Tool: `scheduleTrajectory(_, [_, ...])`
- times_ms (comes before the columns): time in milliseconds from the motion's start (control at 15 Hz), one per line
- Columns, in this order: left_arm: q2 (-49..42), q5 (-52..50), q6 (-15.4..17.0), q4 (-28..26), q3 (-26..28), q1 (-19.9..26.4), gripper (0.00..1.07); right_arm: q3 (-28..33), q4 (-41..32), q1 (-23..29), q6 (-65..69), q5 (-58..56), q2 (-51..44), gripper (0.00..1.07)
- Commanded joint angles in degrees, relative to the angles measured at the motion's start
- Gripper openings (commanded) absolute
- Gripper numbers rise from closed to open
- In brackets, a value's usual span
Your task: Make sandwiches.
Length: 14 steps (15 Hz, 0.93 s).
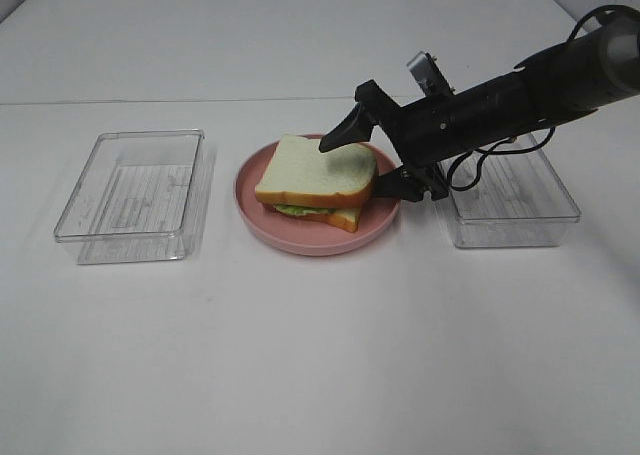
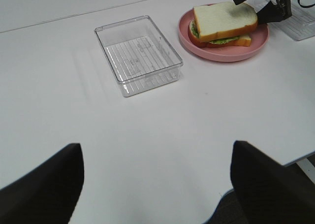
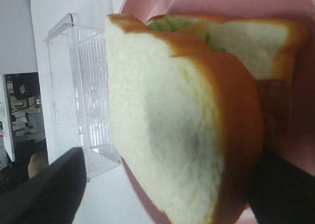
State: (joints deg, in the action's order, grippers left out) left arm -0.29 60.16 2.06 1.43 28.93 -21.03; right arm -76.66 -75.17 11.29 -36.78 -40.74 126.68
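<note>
Table (image 1: 320, 355): I see a plain white top carrying everything.
Trays: I have one clear tray (image 1: 135, 195) left of the plate and another (image 1: 510, 210) right of it, under my right arm.
Plate (image 1: 300, 243): pink, round, between the trays.
Sandwich (image 1: 318, 180): it lies on the plate, top slice skewed over the lower one, green lettuce showing at the near edge; its long axis runs roughly left to right.
Right gripper (image 1: 372, 160): jaws spread wide, one finger above the top slice's right corner, the other beside the sandwich's right edge; I cannot tell whether they touch it.
Left gripper (image 2: 157, 184): jaws spread, holding nothing, well apart from the plate.
</note>
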Motion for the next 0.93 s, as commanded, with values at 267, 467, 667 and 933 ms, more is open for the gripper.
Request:
scheduleTrajectory(267, [-1.15, -0.23, -0.06, 0.11, -0.34, -0.06, 0.78, -0.34, 8.88, 0.17, 5.44, 2.18, -3.55, 0.81])
scheduleTrajectory(467, [-1.15, -0.23, -0.06, 0.11, -0.34, -0.06, 0.78, -0.34, 15.41, 0.17, 8.77, 2.69, -4.76, 0.81])
scheduleTrajectory(667, [-1.15, -0.23, -0.06, 0.11, -0.34, -0.06, 0.78, -0.34, 21.03, 0.17, 10.54, 3.09, -8.02, 0.81])
scheduleTrajectory(933, [-1.15, -0.23, -0.06, 0.11, -0.34, -0.06, 0.78, -0.34, 32.49, 0.17, 16.62, 1.66, -15.64, 0.81])
